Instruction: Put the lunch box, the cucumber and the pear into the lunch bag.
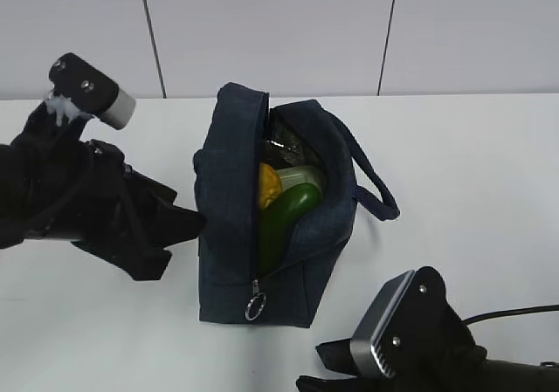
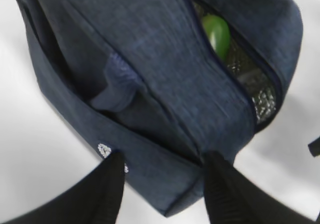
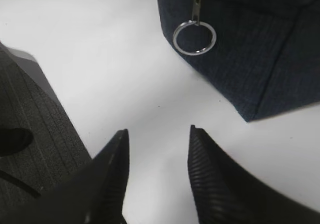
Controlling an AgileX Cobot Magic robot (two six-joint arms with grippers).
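The navy lunch bag (image 1: 229,191) stands in the middle of the white table with its top zipper open. Inside it show the yellow pear (image 1: 269,185), the pale green lid of the lunch box (image 1: 303,176) and the dark green cucumber (image 1: 284,218). My left gripper (image 1: 177,237) is open at the bag's left side. In the left wrist view the left gripper (image 2: 165,156) straddles a lower corner of the lunch bag (image 2: 165,84), and the cucumber (image 2: 216,32) peeks from the opening. My right gripper (image 3: 157,134) is open over bare table, short of the silver ring pull (image 3: 194,37).
The bag's padded loop handle (image 1: 376,191) hangs out to the right. Silver lining (image 2: 252,87) shows inside the opening. A dark grey ribbed surface (image 3: 35,129) lies at the left of the right wrist view. A pale panelled wall (image 1: 279,25) stands behind the table.
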